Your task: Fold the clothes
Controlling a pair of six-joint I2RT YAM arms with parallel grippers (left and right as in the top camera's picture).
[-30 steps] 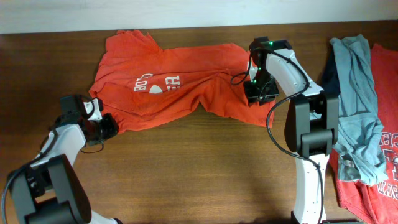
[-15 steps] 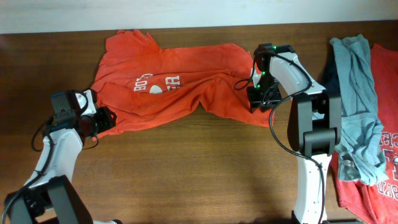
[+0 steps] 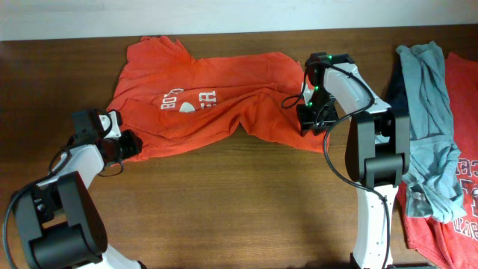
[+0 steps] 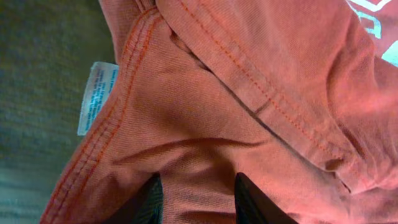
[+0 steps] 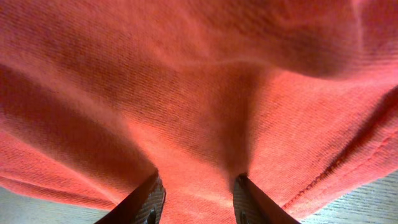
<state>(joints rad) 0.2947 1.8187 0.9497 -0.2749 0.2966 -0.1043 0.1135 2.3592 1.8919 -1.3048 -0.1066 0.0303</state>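
An orange-red T-shirt [image 3: 224, 97] with white print lies spread and wrinkled across the back of the wooden table [image 3: 224, 209]. My left gripper [image 3: 128, 146] is at its lower-left hem. In the left wrist view the gripper [image 4: 198, 180] is open, its fingers pressed into the shirt [image 4: 249, 74] with cloth between them. A white label [image 4: 96, 96] shows by the hem. My right gripper [image 3: 310, 119] is on the shirt's right side. Seen from the right wrist, it [image 5: 198, 177] is open too. A ridge of the shirt [image 5: 199, 81] rises between its fingers.
At the right edge lies a pile of other clothes: a light grey-blue shirt [image 3: 429, 112], a navy one [image 3: 396, 90] beneath it, and an orange-red one [image 3: 459, 217] with white print. The right arm's base [image 3: 398, 267] stands beside that pile.
My left gripper has opened and shifted slightly along the lower-left hem. The right gripper moved a little toward the front of the shirt, then held still.
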